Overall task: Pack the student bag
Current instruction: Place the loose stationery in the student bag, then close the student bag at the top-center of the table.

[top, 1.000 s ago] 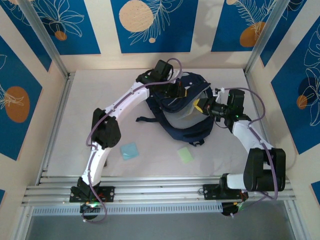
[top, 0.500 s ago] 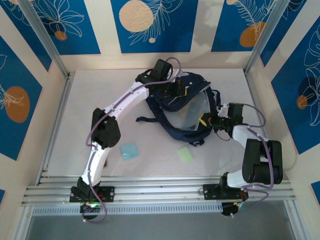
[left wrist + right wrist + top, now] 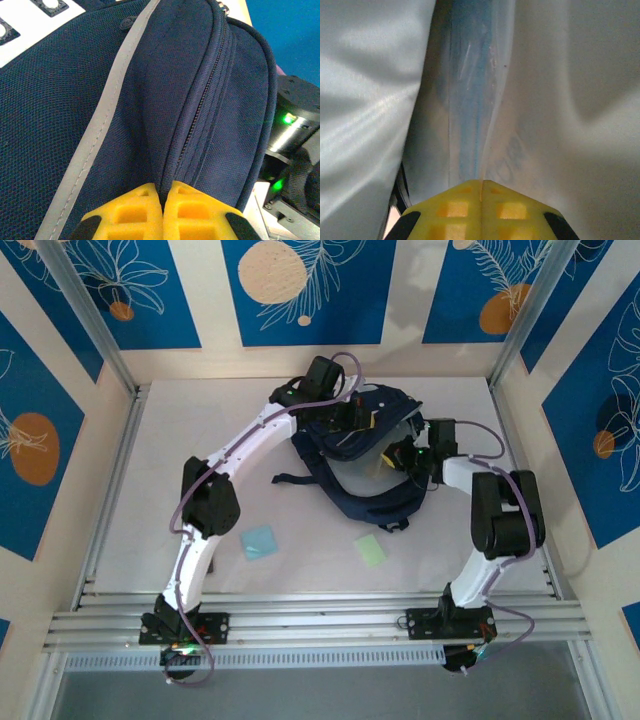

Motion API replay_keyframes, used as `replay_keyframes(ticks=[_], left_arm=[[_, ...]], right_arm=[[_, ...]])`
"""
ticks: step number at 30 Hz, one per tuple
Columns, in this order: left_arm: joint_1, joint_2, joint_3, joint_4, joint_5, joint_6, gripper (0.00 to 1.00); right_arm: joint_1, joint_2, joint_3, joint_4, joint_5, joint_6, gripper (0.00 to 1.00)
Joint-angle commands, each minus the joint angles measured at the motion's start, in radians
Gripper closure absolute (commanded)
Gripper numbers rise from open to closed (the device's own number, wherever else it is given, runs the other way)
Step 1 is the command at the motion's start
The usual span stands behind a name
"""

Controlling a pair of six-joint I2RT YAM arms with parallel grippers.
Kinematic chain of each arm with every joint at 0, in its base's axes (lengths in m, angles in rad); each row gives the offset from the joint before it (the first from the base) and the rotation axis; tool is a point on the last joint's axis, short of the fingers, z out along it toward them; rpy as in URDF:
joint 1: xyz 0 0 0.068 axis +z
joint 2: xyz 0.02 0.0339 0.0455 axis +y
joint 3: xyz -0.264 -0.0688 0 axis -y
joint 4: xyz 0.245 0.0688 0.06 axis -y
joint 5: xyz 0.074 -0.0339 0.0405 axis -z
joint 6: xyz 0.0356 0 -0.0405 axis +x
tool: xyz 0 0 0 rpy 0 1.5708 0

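No legible text
Faint marks are seen on the student bag (image 3: 372, 502) lining (image 3: 507, 160), but nothing can be read.

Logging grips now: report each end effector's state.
Left end effector: closed, pinching the bag at its zipper.
Right end effector: closed; what it holds cannot be told.

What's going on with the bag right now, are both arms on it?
Both arms are at the student bag, lying open toward the back of the table. The left gripper is shut on a fold of navy fabric beside the zipper. The right gripper is shut inside the opening, against pale lining, something thin and bluish ahead of its tips; whether it pinches that is unclear. A small blue square and a small green square lie on the table, unpacked.
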Motion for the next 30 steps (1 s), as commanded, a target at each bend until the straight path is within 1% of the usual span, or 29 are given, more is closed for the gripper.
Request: replay_keyframes(ticks=[1,4,6,7,9,10,11,13,14,15,16,19,21,22,23,24,27,28,29,30], left_arm=[[-0.004,-0.095,0.009,0.053,0.023,0.005,1.0],[0.0,-0.098,-0.001,0.048,0.007,0.01,1.0],[0.005,-0.108,-0.021,0.046,-0.021,0.014,1.0],[0.011,-0.115,-0.038,0.049,-0.036,0.013,1.0],[0.023,-0.13,-0.074,0.052,-0.072,0.014,1.0],[0.03,-0.141,-0.093,0.049,-0.094,0.016,1.0],[0.039,-0.154,-0.113,0.05,-0.111,0.017,0.98],[0.055,-0.183,-0.162,0.057,-0.141,0.021,0.86],[0.064,-0.201,-0.191,0.063,-0.152,0.023,0.82],[0.072,-0.214,-0.212,0.064,-0.161,0.023,0.78],[0.081,-0.233,-0.237,0.063,-0.174,0.026,0.69],[0.1,-0.286,-0.312,0.054,-0.202,0.037,0.51],[0.112,-0.322,-0.359,0.021,-0.223,0.054,0.43],[0.12,-0.344,-0.388,0.002,-0.236,0.069,0.4],[0.129,-0.369,-0.42,-0.023,-0.255,0.083,0.36],[0.138,-0.392,-0.452,-0.044,-0.276,0.095,0.33],[0.176,-0.478,-0.576,-0.102,-0.357,0.121,0.18],[0.192,-0.514,-0.633,-0.115,-0.402,0.131,0.07],[0.208,-0.549,-0.686,-0.124,-0.444,0.144,0.0],[0.224,-0.575,-0.73,-0.131,-0.474,0.154,0.0]], right_arm=[[0.052,0.056,0.062,0.107,0.022,0.101,1.0],[0.071,0.091,0.107,0.062,0.037,0.105,1.0],[0.069,0.079,0.088,0.06,0.031,0.108,1.0],[0.066,0.056,0.069,0.051,0.034,0.1,0.95],[0.061,-0.007,0.038,-0.013,0.048,0.066,0.78],[0.056,-0.044,0.03,-0.069,0.052,0.037,0.66],[0.053,-0.076,0.026,-0.135,0.055,0.004,0.54],[0.048,-0.147,0.02,-0.26,0.074,-0.058,0.38],[0.047,-0.184,0.017,-0.333,0.086,-0.089,0.31],[0.045,-0.211,0.015,-0.387,0.087,-0.116,0.27],[0.044,-0.24,0.012,-0.451,0.094,-0.148,0.24],[0.049,-0.316,0.004,-0.612,0.121,-0.221,0.2],[0.061,-0.363,-0.004,-0.691,0.147,-0.261,0.18],[0.07,-0.391,-0.008,-0.725,0.174,-0.275,0.13],[0.077,-0.418,-0.015,-0.75,0.193,-0.29,0.05],[0.082,-0.442,-0.016,-0.771,0.208,-0.298,0.0],[0.094,-0.499,-0.01,-0.825,0.243,-0.315,0.01],[0.098,-0.513,-0.007,-0.834,0.251,-0.319,0.01],[0.102,-0.524,-0.003,-0.841,0.254,-0.324,0.01],[0.108,-0.531,0.003,-0.845,0.254,-0.326,0.01]])
